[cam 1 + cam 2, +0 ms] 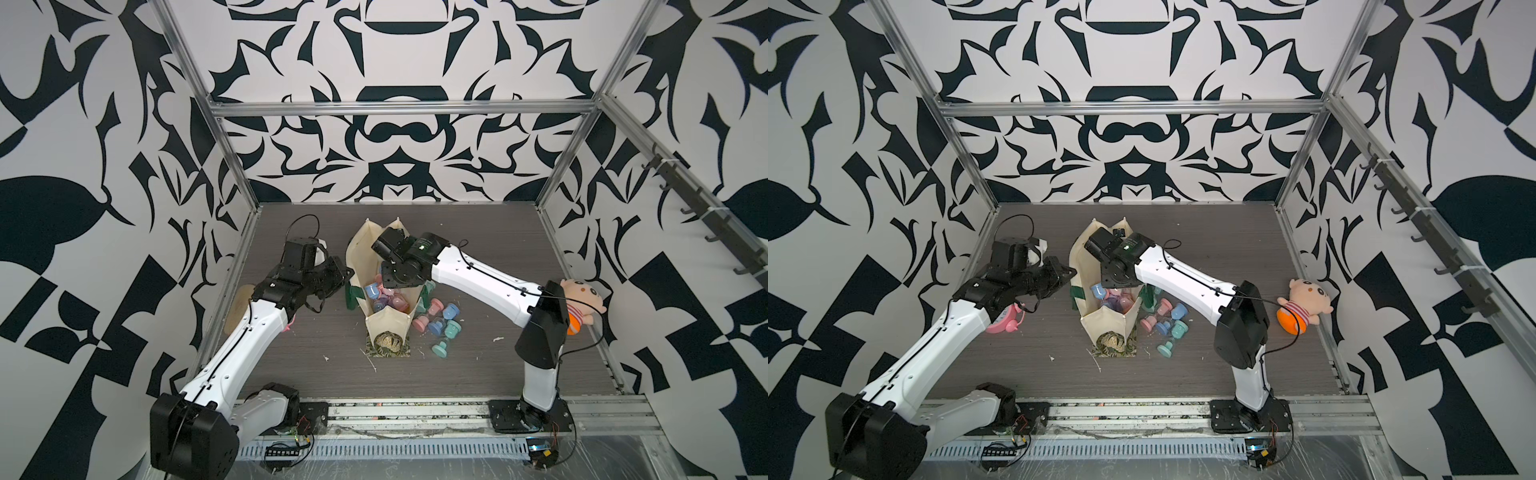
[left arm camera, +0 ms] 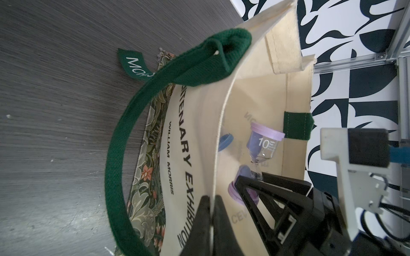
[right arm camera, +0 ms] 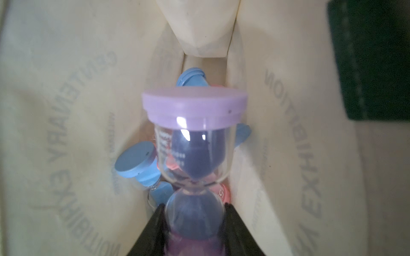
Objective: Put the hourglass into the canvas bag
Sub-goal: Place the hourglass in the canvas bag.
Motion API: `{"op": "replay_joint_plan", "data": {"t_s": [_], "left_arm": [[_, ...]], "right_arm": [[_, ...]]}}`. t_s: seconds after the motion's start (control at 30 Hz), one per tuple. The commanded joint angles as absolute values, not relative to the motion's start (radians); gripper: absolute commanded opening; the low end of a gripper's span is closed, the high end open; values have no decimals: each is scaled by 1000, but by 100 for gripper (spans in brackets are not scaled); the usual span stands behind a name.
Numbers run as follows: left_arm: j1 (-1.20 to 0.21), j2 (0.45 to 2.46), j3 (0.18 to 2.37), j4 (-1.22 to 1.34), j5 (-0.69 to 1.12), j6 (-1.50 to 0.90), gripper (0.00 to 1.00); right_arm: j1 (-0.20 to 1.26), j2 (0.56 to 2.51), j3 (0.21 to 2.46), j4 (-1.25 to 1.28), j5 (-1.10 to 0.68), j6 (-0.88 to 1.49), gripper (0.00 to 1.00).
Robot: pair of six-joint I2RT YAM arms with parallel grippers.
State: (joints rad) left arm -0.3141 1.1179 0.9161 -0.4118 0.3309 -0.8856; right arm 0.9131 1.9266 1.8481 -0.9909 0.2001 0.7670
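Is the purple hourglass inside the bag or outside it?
Inside: the right hand holds the hourglass between the walls of the bag, above other hourglasses.

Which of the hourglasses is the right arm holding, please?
The purple hourglass, pinched at one bulb between the right jaws; the blue ones and pink one lie loose deeper in the bag.

Left gripper, reaching from seven o'clock, pinches the canvas bag at its rim; right gripper, from five o'clock, clamps the purple hourglass.
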Motion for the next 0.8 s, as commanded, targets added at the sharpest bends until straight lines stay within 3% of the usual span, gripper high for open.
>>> {"op": "replay_joint_plan", "data": {"t_s": [0.0,0.07,0.27,0.77], "left_arm": [[-310,1122,948,-439,339,-862,7],[-310,1122,949,-441,340,-860,6],[-310,1117,948,-442,340,-855,2],[-310,1130,947,-446,342,-851,2]], "right_arm": [[907,1936,1909,-1034,233,790,10],[902,1956,1927,-1046,233,793,23],[900,1989,1978,-1101,274,789,40],[938,1880,2031,-1073,278,738,52]]}}
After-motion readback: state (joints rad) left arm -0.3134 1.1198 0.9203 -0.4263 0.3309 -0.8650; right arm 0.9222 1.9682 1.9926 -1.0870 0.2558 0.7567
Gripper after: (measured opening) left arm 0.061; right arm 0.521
